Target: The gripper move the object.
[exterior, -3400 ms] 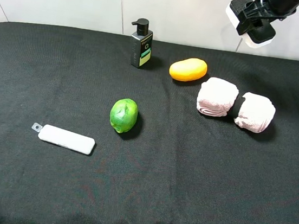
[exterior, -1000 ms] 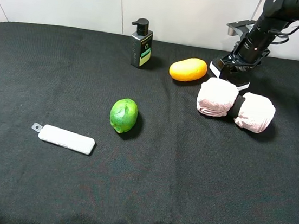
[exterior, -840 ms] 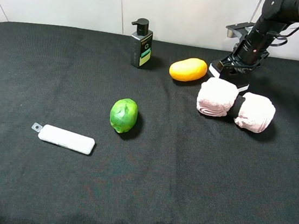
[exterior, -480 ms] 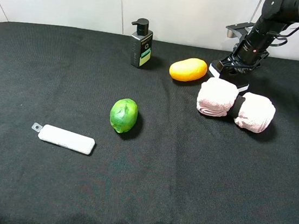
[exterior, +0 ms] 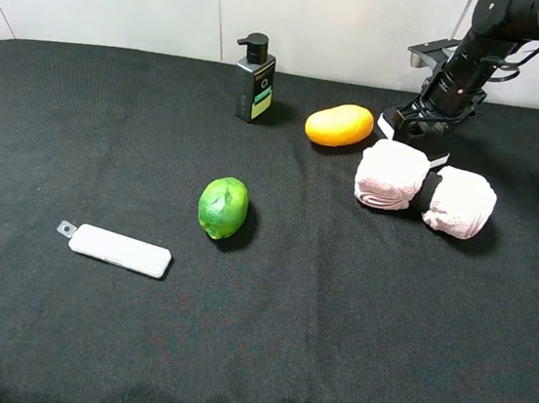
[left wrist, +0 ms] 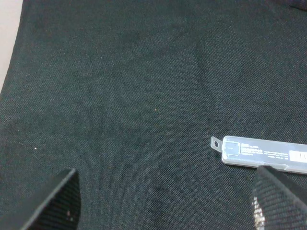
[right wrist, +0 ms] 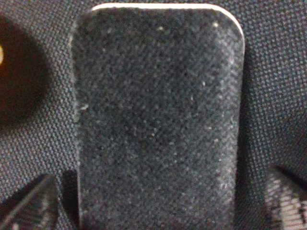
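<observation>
The eraser (exterior: 408, 130), black felt top on a white base, lies flat on the black cloth at the back right, just behind the left pink towel. My right gripper (exterior: 427, 118) hangs directly over it. In the right wrist view the felt top (right wrist: 158, 110) fills the frame, and the gripper (right wrist: 158, 201) has a finger on each side, standing clear of the eraser's long edges, open. My left gripper (left wrist: 163, 201) is open and empty, high over bare cloth near the slim white bar (left wrist: 268, 153).
Two pink rolled towels (exterior: 391, 174) (exterior: 460, 201) lie just in front of the eraser. An orange fruit (exterior: 339, 125) sits to its left, with a dark pump bottle (exterior: 254, 80) farther left. A green fruit (exterior: 222, 208) is mid-table and the white bar (exterior: 118, 250) is front left.
Since 3.4 s ago my right gripper has come down from high up, bringing the eraser onto the cloth behind the towels. Over the last second it has hardly moved.
</observation>
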### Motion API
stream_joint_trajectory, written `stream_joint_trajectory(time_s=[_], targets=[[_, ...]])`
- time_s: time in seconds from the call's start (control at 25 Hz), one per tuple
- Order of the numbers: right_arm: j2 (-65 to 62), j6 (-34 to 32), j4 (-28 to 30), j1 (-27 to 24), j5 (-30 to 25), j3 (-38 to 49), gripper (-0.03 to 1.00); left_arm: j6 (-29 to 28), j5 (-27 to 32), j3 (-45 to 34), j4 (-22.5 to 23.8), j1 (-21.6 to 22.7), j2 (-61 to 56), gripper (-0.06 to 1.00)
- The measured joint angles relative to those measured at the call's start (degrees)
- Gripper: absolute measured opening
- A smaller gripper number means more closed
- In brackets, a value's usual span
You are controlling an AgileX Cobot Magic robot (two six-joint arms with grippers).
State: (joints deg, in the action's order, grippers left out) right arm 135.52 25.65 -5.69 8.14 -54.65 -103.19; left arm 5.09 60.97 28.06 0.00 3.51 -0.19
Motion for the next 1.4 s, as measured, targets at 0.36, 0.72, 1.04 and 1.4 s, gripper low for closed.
stream_joint_trajectory(time_s=[0.36, 0.72, 1.04, 1.4], targets=[[0.0, 0.0, 0.05, 0.0, 0.98, 0.0, 0.69, 0.0, 0.0, 0.0, 0.0, 0.0, 0.0, 0.76], [0.0, 0.0, 0.05, 0.0, 0.8, -0.67, 0.69, 0.0, 0.0, 0.0, 0.0, 0.0, 0.0, 0.76], [-0.55, -0.08, 0.05, 0.0, -5.93, -8.08, 0.69, 0.0, 0.0, 0.0, 0.0, 0.0, 0.0, 0.76], [-1.72, -5.36, 0.44, -0.43, -14.51, -15.82, 0.69, 0.0, 0.0, 0.0, 0.0, 0.0, 0.0, 0.76]])
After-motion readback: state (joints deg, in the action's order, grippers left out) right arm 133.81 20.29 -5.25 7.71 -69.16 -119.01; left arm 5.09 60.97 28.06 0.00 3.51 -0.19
